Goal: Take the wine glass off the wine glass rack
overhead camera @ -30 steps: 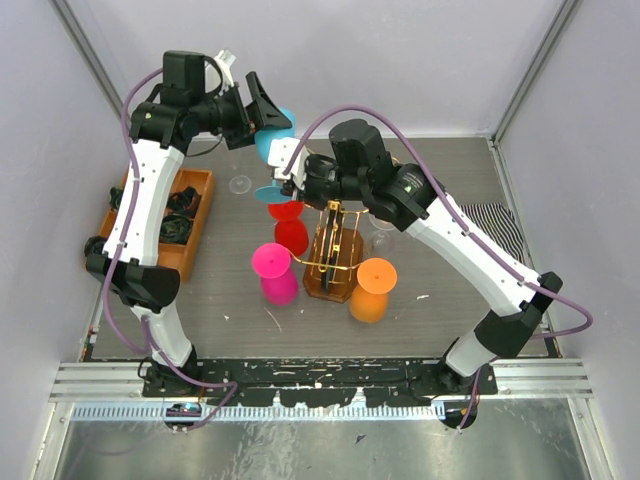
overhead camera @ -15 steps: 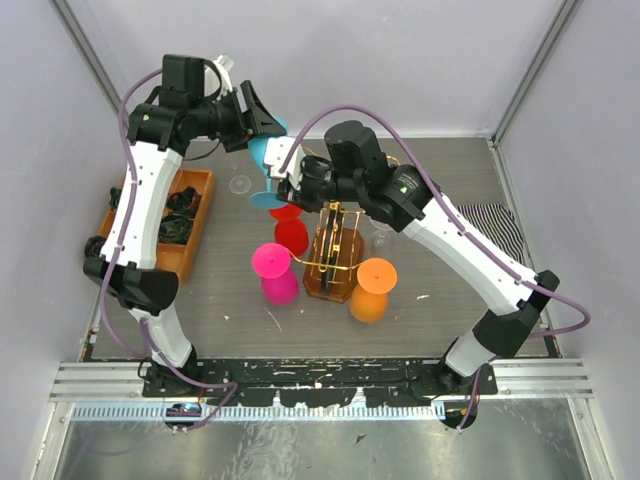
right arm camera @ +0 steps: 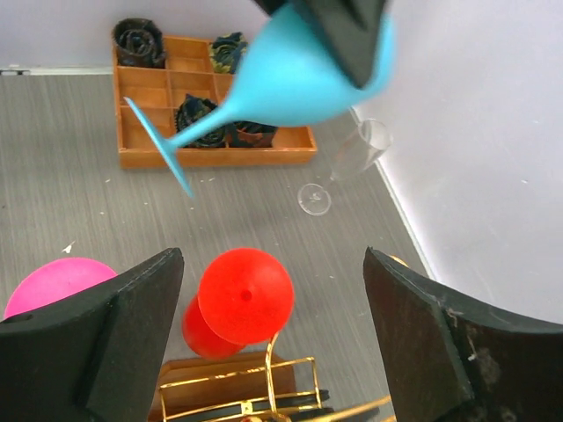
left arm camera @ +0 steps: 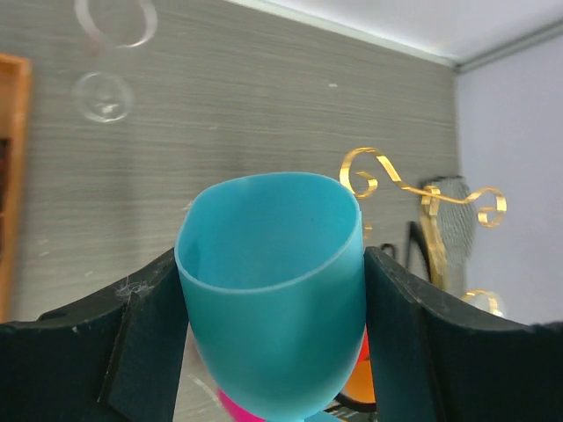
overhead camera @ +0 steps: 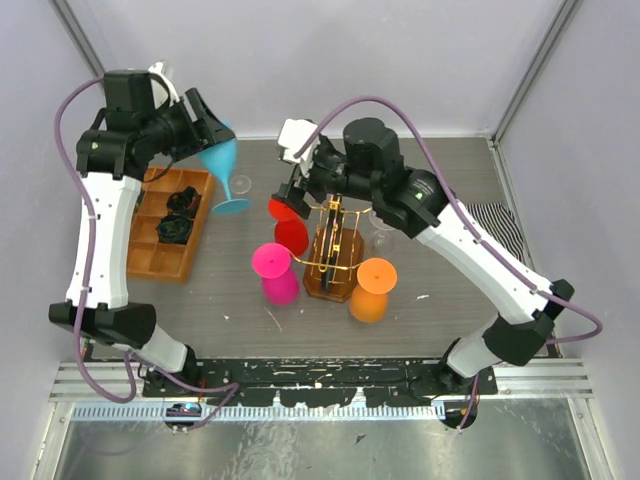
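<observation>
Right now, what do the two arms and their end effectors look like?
The left arm and the right arm have white links with black joints, and a purple cable loops along each. The left end effector and right end effector have wide, flat black fingers.

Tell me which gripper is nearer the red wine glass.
Right. The right gripper hangs open directly above the red wine glass; the left gripper is farther off to its left, holding the blue wine glass near the wooden tray.
</observation>
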Controlling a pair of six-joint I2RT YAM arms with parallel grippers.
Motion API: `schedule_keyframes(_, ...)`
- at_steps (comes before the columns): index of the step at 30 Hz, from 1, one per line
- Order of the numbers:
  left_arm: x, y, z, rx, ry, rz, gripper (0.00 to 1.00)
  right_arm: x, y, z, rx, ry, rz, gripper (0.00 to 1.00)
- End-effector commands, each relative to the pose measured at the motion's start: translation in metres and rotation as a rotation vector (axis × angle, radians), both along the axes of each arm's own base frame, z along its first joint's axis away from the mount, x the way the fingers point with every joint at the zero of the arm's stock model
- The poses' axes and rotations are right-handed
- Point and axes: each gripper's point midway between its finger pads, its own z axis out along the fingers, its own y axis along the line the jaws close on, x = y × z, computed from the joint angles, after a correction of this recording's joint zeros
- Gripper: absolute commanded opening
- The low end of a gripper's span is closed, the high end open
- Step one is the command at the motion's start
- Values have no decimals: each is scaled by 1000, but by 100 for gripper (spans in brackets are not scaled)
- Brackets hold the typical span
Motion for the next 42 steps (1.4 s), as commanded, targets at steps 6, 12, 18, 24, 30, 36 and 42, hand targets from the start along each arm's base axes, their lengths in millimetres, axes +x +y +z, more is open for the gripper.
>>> schedule_keyframes(6, 28, 71, -63, 254, -165, 310, 56, 31, -54, 43, 184, 85, -392, 91)
schedule_keyframes(12, 56, 94, -82, 377, -461, 458, 52, 51, -75, 21, 181, 248, -501, 97)
schedule_keyframes(18, 86, 103, -115, 454, -622, 527, 49, 67, -106, 19, 242, 267, -577, 97)
schedule_keyframes(24, 92, 93, -132, 478, -757, 534, 52, 81, -114, 1, 226, 310, -615, 98)
schedule_keyframes(30, 86, 81, -153, 525, -841, 536, 51, 89, -112, -11, 209, 334, -624, 98)
schedule_keyframes(36, 75, 75, -176, 630, -855, 618, 67, 93, -112, -22, 200, 363, -629, 99)
schedule_keyframes(42, 78, 73, -191, 603, -819, 635, 70, 92, -114, -29, 191, 384, -631, 99)
